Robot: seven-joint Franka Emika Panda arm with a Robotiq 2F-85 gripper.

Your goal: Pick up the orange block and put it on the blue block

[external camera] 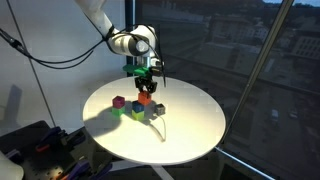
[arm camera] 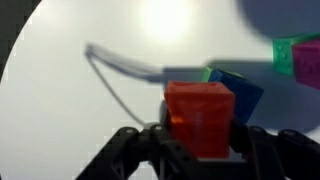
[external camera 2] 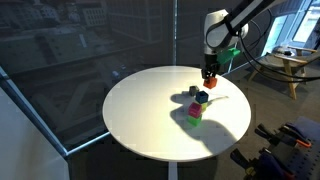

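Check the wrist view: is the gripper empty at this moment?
No, the gripper grips the orange block between its fingers, with the blue block just behind it.

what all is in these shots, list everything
small orange-red cube: 1, orange-red, gripped between the tool's fingers, beside the blue cube
small dark blue cube: 1, dark blue, on another cube just beyond the orange-red cube
small magenta cube: 1, magenta, on the green cube at the cluster's edge
small green cube: 1, green, on the table in the cluster
small grey cube: 1, grey, on the table in the cluster
thin shadow: 1, pale grey, lying on the table
round white table: 1, white, by dark windows
robot arm: 1, white, reaching over the table
tool: 1, black, shut on the orange-red cube
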